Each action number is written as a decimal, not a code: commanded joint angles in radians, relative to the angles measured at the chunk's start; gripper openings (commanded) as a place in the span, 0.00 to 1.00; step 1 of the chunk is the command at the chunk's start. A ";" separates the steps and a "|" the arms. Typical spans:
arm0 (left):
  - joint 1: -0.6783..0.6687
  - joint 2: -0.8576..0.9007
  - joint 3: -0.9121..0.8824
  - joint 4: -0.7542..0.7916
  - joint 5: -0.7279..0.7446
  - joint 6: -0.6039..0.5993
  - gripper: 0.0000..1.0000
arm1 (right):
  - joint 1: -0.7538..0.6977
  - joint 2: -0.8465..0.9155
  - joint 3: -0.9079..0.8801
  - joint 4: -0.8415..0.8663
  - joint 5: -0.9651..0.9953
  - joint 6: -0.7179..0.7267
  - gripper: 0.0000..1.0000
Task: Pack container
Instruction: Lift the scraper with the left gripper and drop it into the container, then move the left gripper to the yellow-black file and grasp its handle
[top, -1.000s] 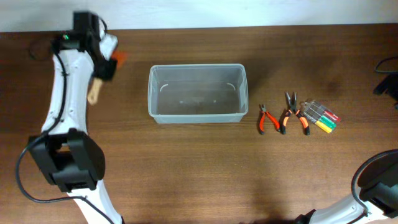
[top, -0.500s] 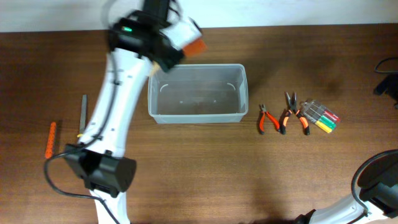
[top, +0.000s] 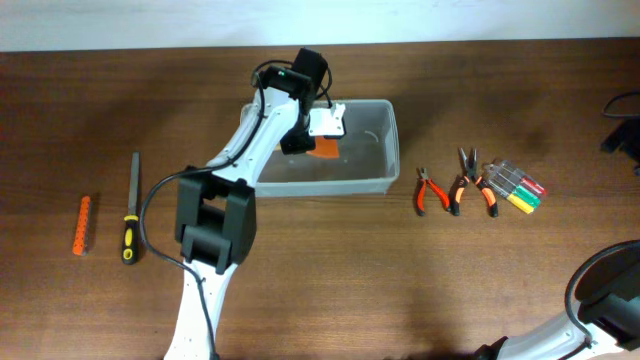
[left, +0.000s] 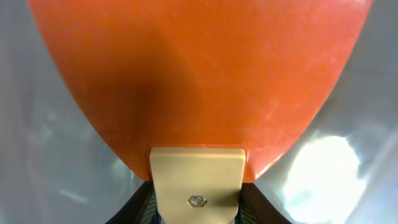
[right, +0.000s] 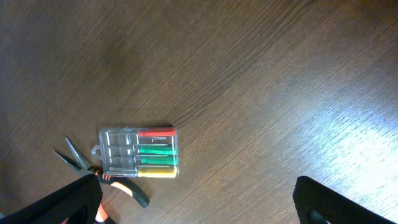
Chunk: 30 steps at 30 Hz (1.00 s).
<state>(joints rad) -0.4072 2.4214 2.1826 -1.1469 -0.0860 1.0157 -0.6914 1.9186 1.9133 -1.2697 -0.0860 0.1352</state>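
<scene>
One orange-bladed scraper is clamped by its pale handle in the left end effector, with the blade inside the outline of the container; whether it touches the floor cannot be told. That container stands on the bench toward the far middle. The right end effector hangs with fingers spread wide and nothing between them, to the right of a clear screwdriver case.

Screwdriver case beside pliers; file far left.
</scene>
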 joint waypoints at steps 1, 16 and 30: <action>0.008 0.000 0.006 0.018 -0.035 0.030 0.02 | 0.003 0.001 0.009 0.003 0.012 0.005 0.98; 0.002 -0.298 0.029 -0.165 -0.139 -0.300 0.99 | 0.003 0.001 0.009 0.003 0.012 0.005 0.98; 0.391 -0.457 -0.028 -0.541 -0.126 -0.973 0.93 | 0.003 0.001 0.009 0.003 0.012 0.005 0.98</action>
<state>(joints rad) -0.1425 1.9133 2.2051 -1.6527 -0.2157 0.2840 -0.6914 1.9186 1.9133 -1.2697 -0.0860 0.1352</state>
